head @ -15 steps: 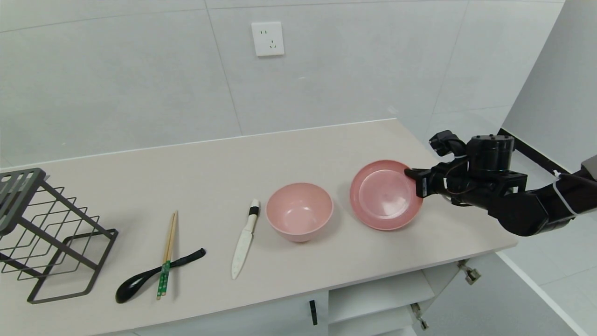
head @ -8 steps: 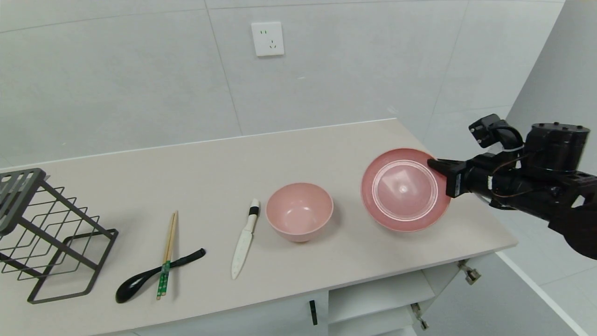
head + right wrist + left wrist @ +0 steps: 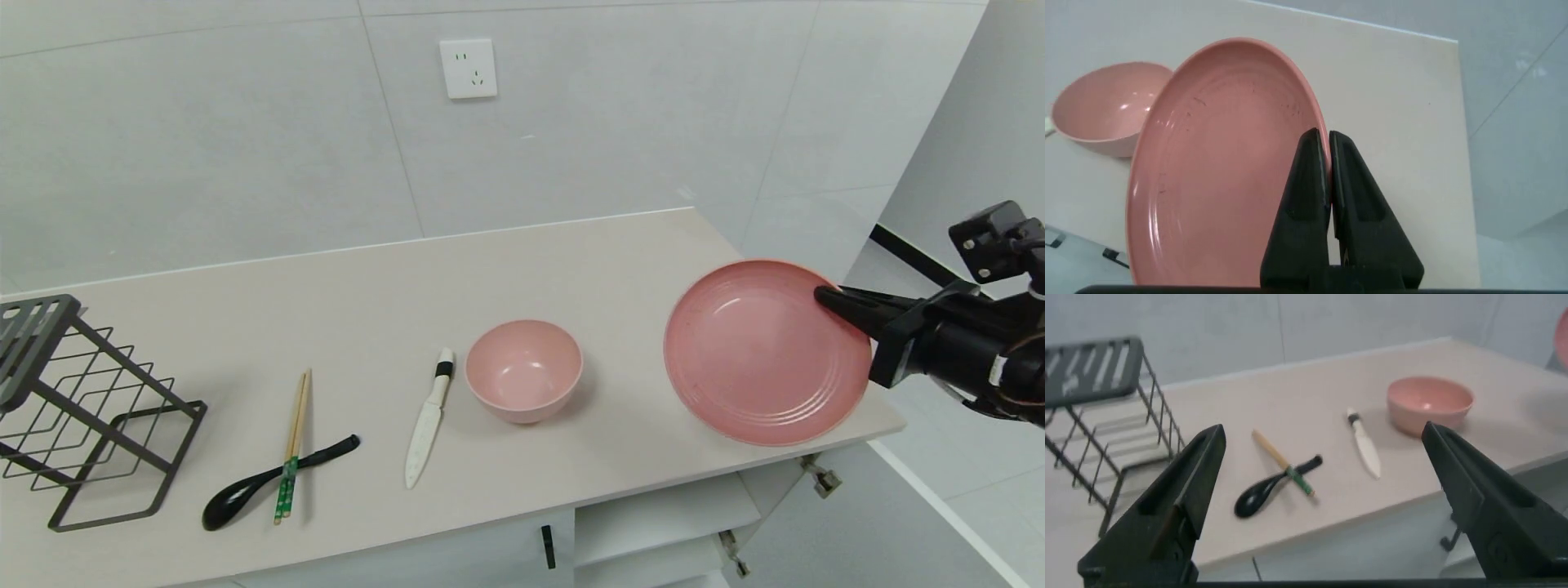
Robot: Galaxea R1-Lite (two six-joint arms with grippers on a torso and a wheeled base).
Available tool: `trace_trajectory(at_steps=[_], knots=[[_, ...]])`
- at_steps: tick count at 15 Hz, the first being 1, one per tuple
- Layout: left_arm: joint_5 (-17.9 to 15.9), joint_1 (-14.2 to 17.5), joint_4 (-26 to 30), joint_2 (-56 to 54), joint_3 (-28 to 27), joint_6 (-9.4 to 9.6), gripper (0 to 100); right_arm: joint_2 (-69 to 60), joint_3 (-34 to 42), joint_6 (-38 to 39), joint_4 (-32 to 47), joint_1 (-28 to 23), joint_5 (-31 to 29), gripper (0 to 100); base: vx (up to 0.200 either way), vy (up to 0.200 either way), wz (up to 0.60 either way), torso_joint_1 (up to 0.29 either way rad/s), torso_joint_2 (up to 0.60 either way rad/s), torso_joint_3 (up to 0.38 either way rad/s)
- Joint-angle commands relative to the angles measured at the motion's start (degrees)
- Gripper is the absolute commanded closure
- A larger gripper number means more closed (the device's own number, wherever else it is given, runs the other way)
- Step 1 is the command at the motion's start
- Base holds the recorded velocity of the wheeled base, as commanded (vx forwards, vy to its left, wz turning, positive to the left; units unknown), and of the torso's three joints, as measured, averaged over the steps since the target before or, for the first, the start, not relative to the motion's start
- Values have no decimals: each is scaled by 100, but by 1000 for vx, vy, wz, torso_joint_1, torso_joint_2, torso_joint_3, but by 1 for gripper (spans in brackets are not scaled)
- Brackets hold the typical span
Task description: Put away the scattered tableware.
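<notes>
Right tool — clamped on the rim of the pink plate, which is held tilted above the right end of the tabletop. Left tool — fingers wide apart, holding nothing. Resting on the tabletop, from right to left: pink bowl, white knife, chopsticks crossing a black spoon, wire rack.

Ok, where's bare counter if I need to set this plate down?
Widest free patch: the back strip of counter along the wall, behind bowl and knife. Also the right end, between bowl and counter edge. Crowded: crossed spoon and chopsticks near the rack.
</notes>
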Motion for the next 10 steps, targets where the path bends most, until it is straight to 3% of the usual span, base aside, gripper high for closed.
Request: trace_trajectory(at_steps=[1,2,5,8,10], knots=[[-197,-34,142,410,-572,-144,0,-537,293,8,-56,-16,4,100,0,0,0,0,0,0],[-268,-95,274,665,-791,-293,0,-704,547,8,-99,-51,4,100,0,0,0,0,0,0],[-496,-456,212,1887,-1275,-293,0,-730,1418,8,-759,-358,83,100,0,0,0,0,0,0],[-637,-570,-377,3126,-1609,-223,0,-607,1426,16,-1154,-613,180,100,0,0,0,0,0,0],[-936,-570,-1089,3988,-1688,-214,0,-510,1549,8,-1383,-622,206,100,0,0,0,0,0,0]])
